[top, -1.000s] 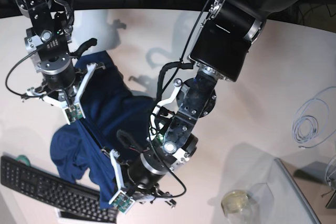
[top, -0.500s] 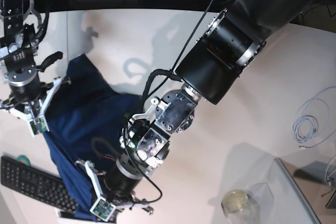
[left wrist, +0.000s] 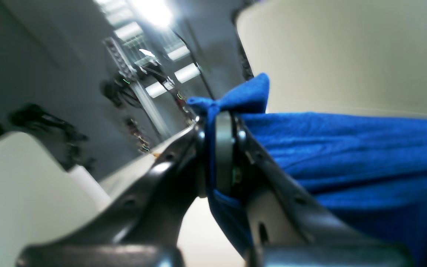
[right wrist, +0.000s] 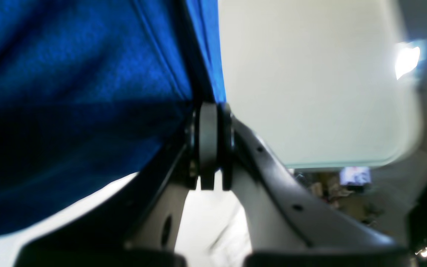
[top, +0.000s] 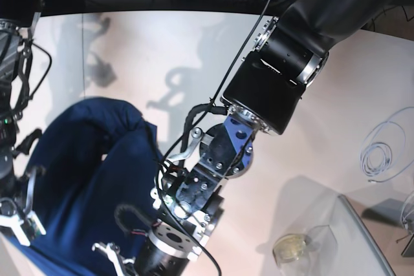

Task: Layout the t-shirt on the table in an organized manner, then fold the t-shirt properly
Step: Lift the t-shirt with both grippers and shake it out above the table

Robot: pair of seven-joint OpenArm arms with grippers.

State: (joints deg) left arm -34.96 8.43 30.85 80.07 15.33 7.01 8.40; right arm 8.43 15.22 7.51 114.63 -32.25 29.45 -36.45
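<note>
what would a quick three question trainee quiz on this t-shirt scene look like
1. True or false: the left gripper has its jaws shut on the t-shirt.
2. What is the right gripper clamping? A) a cable B) an edge of the t-shirt C) nothing
3. In the base view, what clear thing sits near the lower right of the table?

Key:
1. True: blue cloth bunches between the closed jaws.
2. B: the cloth edge runs into the shut jaws.
3. A clear container with something yellowish inside.
</note>
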